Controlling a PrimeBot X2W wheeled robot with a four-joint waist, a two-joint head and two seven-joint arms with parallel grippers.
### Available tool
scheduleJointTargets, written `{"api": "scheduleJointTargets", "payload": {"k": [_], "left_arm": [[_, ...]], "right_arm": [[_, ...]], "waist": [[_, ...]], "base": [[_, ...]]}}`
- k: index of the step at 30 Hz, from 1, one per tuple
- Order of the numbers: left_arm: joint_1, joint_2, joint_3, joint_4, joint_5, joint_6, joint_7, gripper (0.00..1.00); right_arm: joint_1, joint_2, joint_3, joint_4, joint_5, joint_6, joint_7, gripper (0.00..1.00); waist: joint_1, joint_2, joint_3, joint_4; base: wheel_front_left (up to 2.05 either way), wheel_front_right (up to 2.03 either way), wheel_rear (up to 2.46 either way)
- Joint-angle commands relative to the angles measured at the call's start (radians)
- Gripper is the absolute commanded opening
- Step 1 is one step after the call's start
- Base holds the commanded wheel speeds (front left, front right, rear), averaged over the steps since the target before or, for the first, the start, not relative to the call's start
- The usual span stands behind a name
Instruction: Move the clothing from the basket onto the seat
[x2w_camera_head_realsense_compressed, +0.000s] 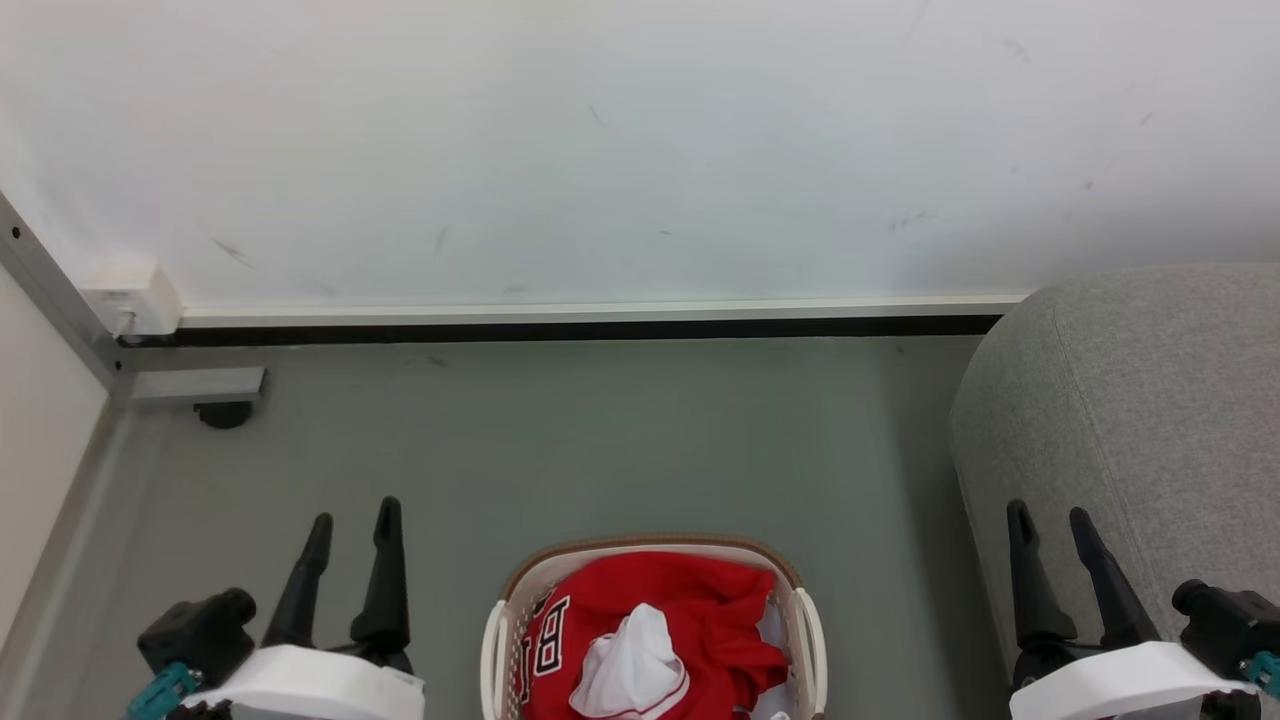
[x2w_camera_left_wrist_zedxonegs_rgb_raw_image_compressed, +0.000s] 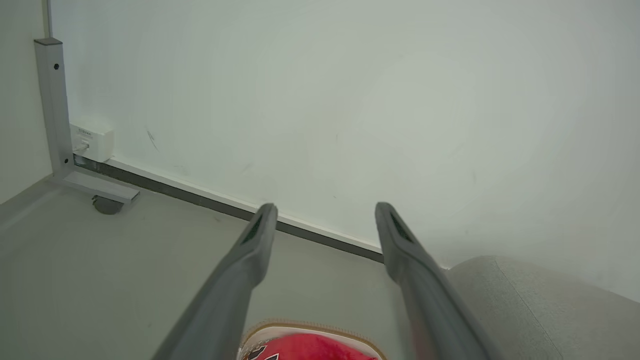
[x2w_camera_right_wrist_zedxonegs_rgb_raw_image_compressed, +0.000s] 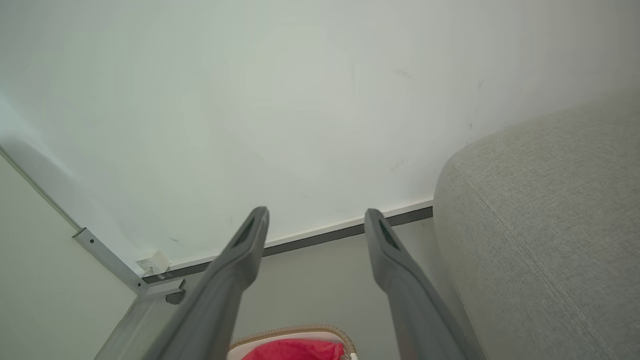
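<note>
The cream basket (x2w_camera_head_realsense_compressed: 806, 625) with a brown rim stands on the floor at the bottom middle of the head view. Red clothing (x2w_camera_head_realsense_compressed: 690, 620) with white trim and black-and-white lettering fills it. The grey seat (x2w_camera_head_realsense_compressed: 1140, 400) rises at the right. My left gripper (x2w_camera_head_realsense_compressed: 353, 512) is open to the left of the basket, nothing between its fingers. My right gripper (x2w_camera_head_realsense_compressed: 1050, 515) is open in front of the seat's side, right of the basket. The left wrist view has the left gripper (x2w_camera_left_wrist_zedxonegs_rgb_raw_image_compressed: 324, 207), basket rim (x2w_camera_left_wrist_zedxonegs_rgb_raw_image_compressed: 300, 327), clothing (x2w_camera_left_wrist_zedxonegs_rgb_raw_image_compressed: 310, 347) and seat (x2w_camera_left_wrist_zedxonegs_rgb_raw_image_compressed: 540, 305). In the right wrist view are the right gripper (x2w_camera_right_wrist_zedxonegs_rgb_raw_image_compressed: 315, 212), clothing (x2w_camera_right_wrist_zedxonegs_rgb_raw_image_compressed: 295, 349) and seat (x2w_camera_right_wrist_zedxonegs_rgb_raw_image_compressed: 545, 210).
A white wall (x2w_camera_head_realsense_compressed: 640, 140) with a dark baseboard (x2w_camera_head_realsense_compressed: 560, 328) runs across behind the grey floor (x2w_camera_head_realsense_compressed: 600, 440). A metal post (x2w_camera_head_realsense_compressed: 50, 290) with a foot and a small white box (x2w_camera_head_realsense_compressed: 132, 296) stands in the left corner.
</note>
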Motion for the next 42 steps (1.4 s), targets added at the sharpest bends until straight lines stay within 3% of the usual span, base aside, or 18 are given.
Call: {"api": "scheduleJointTargets", "payload": {"k": [1, 32, 42], "left_arm": [[-0.015, 0.011, 0.0, -0.006, 0.028, 0.0, -0.011, 1.0], [-0.013, -0.006, 0.005, -0.025, 0.279, -0.013, -0.081, 1.0], [-0.014, -0.011, 0.011, -0.019, 0.322, -0.044, -0.098, 1.0]], "right_arm": [[-0.022, -0.002, 0.001, -0.003, -0.021, -0.001, -0.01, 1.0], [-0.025, -0.004, 0.04, -0.003, -0.251, -0.002, -0.078, 1.0], [-0.028, -0.003, 0.043, -0.003, -0.314, -0.002, -0.096, 1.0]], "waist": [[0.0, -0.0001, 0.0, 0.0], [0.0, -0.0001, 0.006, -0.01], [0.0, -0.0001, 0.008, -0.013]], "base": [[0.0, 0.0, 0.0], [0.0, 0.0, 0.0], [0.0, 0.0, 0.0]]}}
